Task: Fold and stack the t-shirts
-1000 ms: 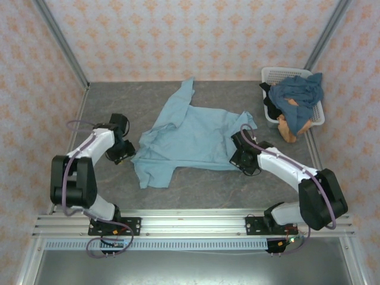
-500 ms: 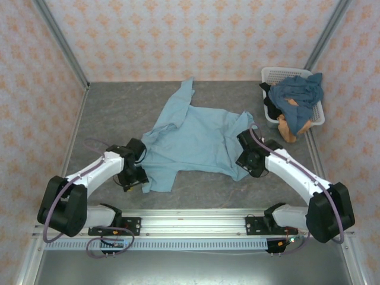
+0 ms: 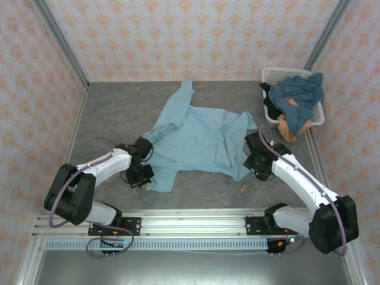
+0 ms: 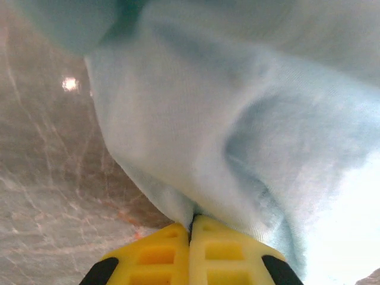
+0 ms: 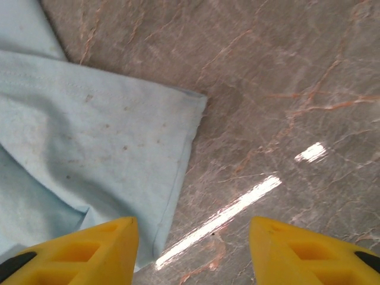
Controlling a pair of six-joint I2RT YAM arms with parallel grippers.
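DESK: What do the left jaws have?

PHOTOGRAPHER: Seen from above, the left arm (image 3: pixel 101 169), white with black joints, reaches to the near-left corner of the sky-blue t-shirt (image 3: pixel 199 139). At the wrist, its two yellow fingers (image 4: pixel 160 255) press flat together, with a fold of the shirt's edge pinched in the seam between them. The soft knit rises from the pinch in smooth, rounded wrinkles.

DESK: And the right jaws?

PHOTOGRAPHER: The right arm (image 3: pixel 300 178) ends at the shirt's near-right corner. Those jaws stand well apart and hold nothing. One ribbed yellow finger (image 5: pixel 89 243) hangs over the cloth and the other over bare counter (image 5: pixel 267 89), with the stitched hem running between them. Whether either tip touches the fabric cannot be told.

DESK: Where does the shirt lie?

PHOTOGRAPHER: Spread mostly flat in the middle of the grey, marble-veined counter, which is glossy enough to throw back the lights. One sleeve points toward the far wall. Small dark specks dot the fabric near the hem.

DESK: The other shirts?

PHOTOGRAPHER: Heaped in the white plastic lattice basket (image 3: pixel 279 74) at the far-right corner: a crumpled slate-blue t-shirt (image 3: pixel 300 89) on top, an orange-tan t-shirt (image 3: pixel 291 127) spilling over the near rim.
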